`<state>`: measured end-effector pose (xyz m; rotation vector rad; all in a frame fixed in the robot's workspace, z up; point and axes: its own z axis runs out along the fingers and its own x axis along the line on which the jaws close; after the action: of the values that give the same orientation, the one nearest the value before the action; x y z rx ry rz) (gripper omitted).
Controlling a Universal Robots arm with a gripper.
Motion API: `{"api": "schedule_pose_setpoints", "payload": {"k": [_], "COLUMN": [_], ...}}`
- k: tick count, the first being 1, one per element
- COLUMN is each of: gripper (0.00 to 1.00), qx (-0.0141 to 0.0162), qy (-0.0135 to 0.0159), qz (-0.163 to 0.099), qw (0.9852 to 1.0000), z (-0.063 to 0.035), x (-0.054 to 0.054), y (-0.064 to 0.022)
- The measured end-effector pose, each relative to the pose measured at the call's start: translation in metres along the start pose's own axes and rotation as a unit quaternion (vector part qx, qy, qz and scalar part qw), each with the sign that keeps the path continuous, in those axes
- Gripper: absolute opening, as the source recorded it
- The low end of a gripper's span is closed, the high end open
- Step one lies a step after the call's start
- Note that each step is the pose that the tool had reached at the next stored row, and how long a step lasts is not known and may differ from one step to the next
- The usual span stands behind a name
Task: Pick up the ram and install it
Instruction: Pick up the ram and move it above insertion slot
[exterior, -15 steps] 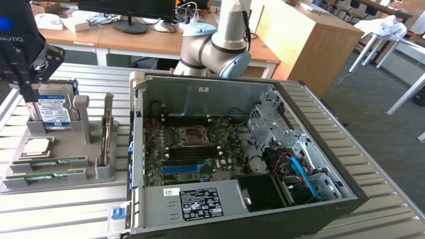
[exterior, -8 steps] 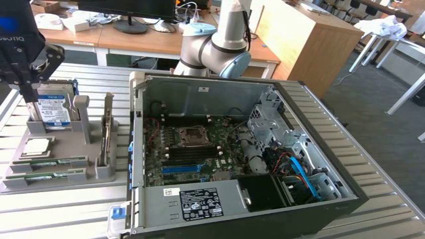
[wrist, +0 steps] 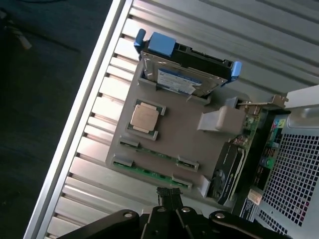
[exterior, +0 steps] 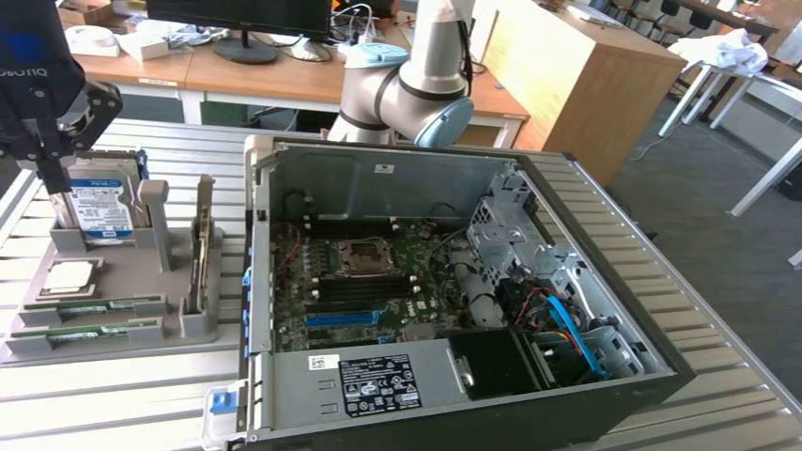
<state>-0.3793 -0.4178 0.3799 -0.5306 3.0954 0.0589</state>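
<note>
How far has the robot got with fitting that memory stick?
Nothing looks done: both green ram sticks lie in the gray tray. In hand: the shut gripper hovers by the tray, holding nothing. Left: picking one up and seating it in the computer case.

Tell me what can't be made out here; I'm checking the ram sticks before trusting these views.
- Ram sticks: exterior view, chips too small; ends covered by the gray holder's clips.
- Gripper: exterior view, body cut off by the picture's edge.
</note>
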Motion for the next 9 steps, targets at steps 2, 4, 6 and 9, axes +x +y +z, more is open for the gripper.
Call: {"api": "schedule_pose_setpoints", "payload": {"k": [2, 4, 6, 9], "gripper": [0.10, 0.10, 0.10, 0.10], "qx": [0.0000, 0.0000, 0.0000, -0.0001], "qy": [0.0005, 0.0011, 0.0017, 0.0026], "qz": [-0.014, -0.029, -0.044, -0.066], "qw": [0.9999, 0.9996, 0.9990, 0.9978], "z": [0.0000, 0.0000, 0.0000, 0.0000], "x": [0.0000, 0.0000, 0.0000, 0.0000], "y": [0.0000, 0.0000, 0.0000, 0.0000]}}
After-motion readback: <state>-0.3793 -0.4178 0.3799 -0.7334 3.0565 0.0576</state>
